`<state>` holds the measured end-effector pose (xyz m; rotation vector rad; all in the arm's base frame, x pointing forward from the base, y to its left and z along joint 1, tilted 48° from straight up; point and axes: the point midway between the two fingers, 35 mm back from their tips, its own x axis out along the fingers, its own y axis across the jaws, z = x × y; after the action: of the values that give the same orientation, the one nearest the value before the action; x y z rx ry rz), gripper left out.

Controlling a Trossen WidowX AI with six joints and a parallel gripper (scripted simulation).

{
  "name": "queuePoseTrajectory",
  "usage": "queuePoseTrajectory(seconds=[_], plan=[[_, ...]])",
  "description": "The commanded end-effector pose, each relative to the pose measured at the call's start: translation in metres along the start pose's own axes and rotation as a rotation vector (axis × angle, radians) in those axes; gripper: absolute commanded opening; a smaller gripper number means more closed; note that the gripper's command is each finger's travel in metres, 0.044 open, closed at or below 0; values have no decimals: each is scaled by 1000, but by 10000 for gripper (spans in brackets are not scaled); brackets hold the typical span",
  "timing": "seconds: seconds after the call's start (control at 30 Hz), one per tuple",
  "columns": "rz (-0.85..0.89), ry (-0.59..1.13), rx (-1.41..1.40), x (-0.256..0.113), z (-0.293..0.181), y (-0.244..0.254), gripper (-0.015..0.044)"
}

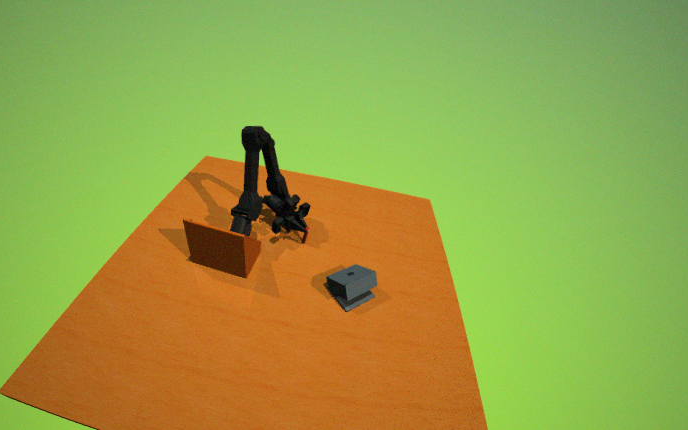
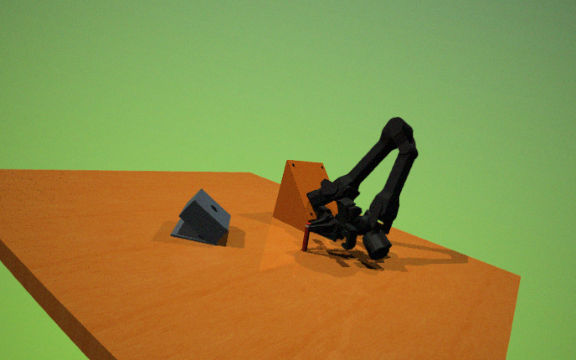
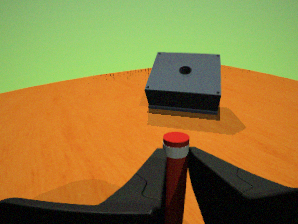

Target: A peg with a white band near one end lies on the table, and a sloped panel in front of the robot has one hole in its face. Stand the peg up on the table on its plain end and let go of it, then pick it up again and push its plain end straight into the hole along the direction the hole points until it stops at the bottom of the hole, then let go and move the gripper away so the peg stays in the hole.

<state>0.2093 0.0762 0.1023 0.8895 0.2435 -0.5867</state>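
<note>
The red peg (image 1: 304, 237) (image 2: 305, 240) (image 3: 175, 187) stands about upright, its white-banded end up and its plain end down at the table. Whether the plain end touches the table is hard to tell. My gripper (image 1: 305, 229) (image 2: 309, 225) (image 3: 175, 155) is shut on the peg near the banded end, with the fingers reaching in low from the side. The grey sloped panel (image 1: 362, 274) (image 2: 221, 218) (image 3: 165, 77) stands apart from the peg, farther out from the arm. Its one hole (image 1: 350, 273) (image 2: 213, 208) (image 3: 185, 70) shows empty in the middle of the face.
An orange wedge-shaped block (image 1: 215, 248) (image 2: 305, 178) stands beside the arm's base, to the left of the gripper in the top view and behind it in the exterior view. The wooden table (image 1: 229, 341) (image 2: 218, 304) (image 3: 60, 135) carries the arm, the block and the panel.
</note>
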Motion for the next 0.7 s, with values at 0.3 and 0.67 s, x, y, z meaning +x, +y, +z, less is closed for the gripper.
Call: queuePoseTrajectory(seconds=[0.3, 0.67], plan=[[4, -14, 3, -3, -3, -1, 49], [10, -33, 8, -3, -2, -2, 82]])
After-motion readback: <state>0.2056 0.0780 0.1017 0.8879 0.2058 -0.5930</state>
